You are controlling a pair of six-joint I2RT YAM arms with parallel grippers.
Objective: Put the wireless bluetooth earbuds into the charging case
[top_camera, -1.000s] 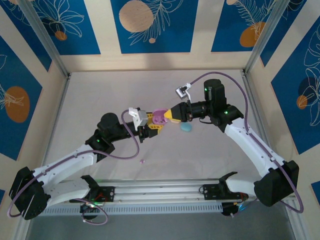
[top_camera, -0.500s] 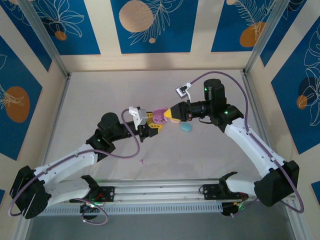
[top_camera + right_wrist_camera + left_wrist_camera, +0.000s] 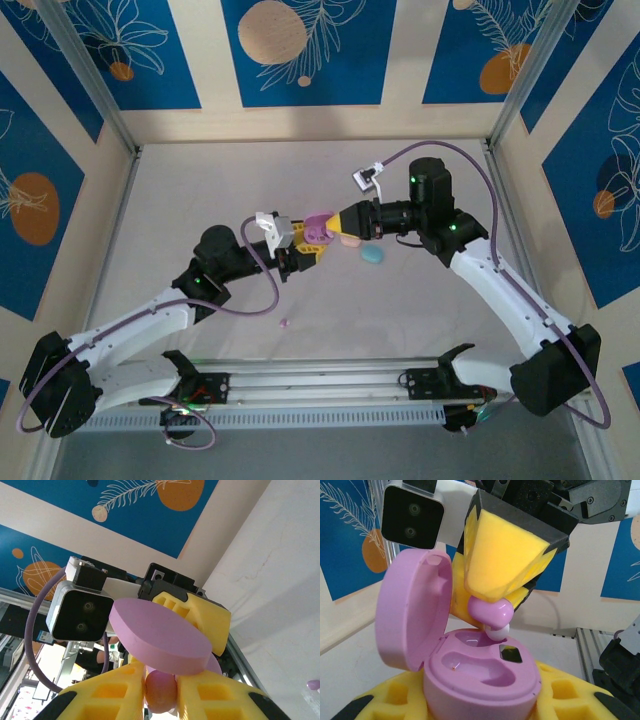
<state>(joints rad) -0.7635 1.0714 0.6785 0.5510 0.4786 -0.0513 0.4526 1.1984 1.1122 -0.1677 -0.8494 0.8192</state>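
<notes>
On your left, a tiny purple bead-like earbud [image 3: 284, 322] lies loose on the pale table [image 3: 200, 190], towards its near edge. Right of it and farther back, the left gripper [image 3: 302, 246] has its yellow foam pads closed round the base of the pink oval plastic charging case [image 3: 481, 682], whose hinged lid [image 3: 412, 611] stands open. Directly over the case's rear well hangs the pink wireless earbud [image 3: 490, 614], pinched between the nearly closed fingers of the right gripper [image 3: 345, 222]. Its white tip sits at the well's rim and does not look seated. Farther right, a light blue oval case [image 3: 371, 256] rests on the table.

Judge the bud light, hard and slick. Hold it by the bulb with the tip free, and expect it to twist or pop out under any side load. The left wrist view gives you the wells and the bud's tip. The right wrist view gives you the lid's outer face and your grip on the bulb, with the wells hidden behind the lid.
</notes>
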